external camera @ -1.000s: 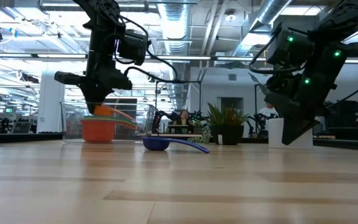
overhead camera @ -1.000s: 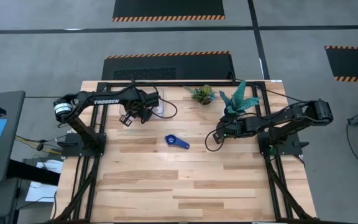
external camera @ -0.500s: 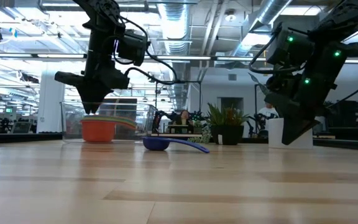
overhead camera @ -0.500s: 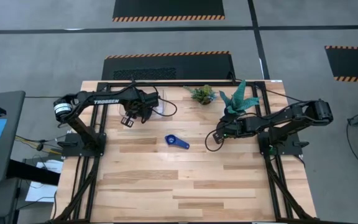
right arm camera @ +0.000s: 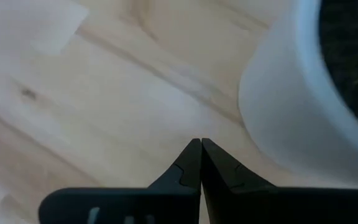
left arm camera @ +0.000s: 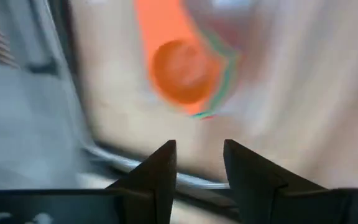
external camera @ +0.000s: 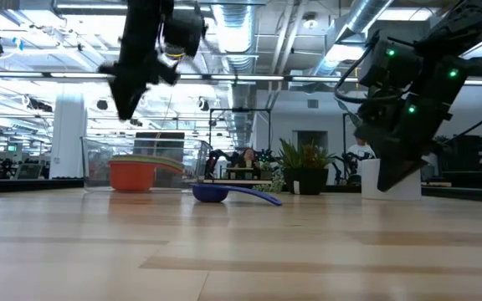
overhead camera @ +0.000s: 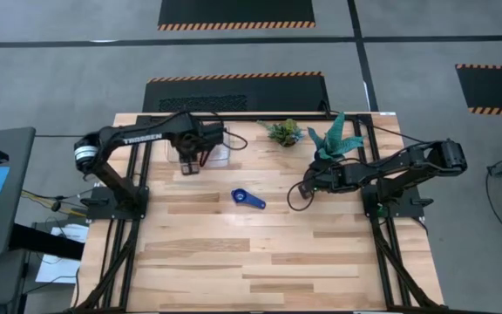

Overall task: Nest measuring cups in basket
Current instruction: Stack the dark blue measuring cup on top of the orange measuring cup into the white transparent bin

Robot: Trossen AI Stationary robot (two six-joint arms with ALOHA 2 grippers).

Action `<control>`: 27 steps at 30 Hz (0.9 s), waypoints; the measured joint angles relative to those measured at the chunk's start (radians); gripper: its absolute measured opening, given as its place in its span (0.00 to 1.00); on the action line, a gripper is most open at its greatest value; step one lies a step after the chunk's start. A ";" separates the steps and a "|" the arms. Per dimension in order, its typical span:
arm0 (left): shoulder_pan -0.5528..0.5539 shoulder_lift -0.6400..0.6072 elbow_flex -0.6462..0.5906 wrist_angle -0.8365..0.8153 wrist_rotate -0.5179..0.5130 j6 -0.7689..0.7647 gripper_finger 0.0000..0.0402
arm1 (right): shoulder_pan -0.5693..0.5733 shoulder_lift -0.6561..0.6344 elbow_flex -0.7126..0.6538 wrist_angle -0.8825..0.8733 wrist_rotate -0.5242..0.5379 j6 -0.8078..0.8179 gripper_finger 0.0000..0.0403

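Nearby, white pot (right arm camera: 303, 106) by right gripper (right arm camera: 201, 152)

Overhead camera faces straight down; table-height camera looks level; both share the blue cup (overhead camera: 247, 199) (external camera: 211, 193); wrist cameras sit close.

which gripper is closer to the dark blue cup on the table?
Roughly a toss-up, right marginally nearer. Dark blue cup lies mid-table. Right gripper waits beside it toward the white pot; left gripper hangs over the basket, empty.
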 joint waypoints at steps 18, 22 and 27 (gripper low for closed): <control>-0.344 0.015 -0.090 0.567 0.321 0.002 0.31 | 0.017 0.000 0.000 0.099 0.006 -0.054 0.07; -0.358 0.106 -0.089 0.576 0.291 0.116 0.31 | 0.038 0.000 0.000 0.095 -0.011 -0.053 0.07; -0.360 0.236 -0.086 0.588 0.275 0.239 0.31 | 0.063 0.000 0.000 0.088 -0.011 -0.052 0.07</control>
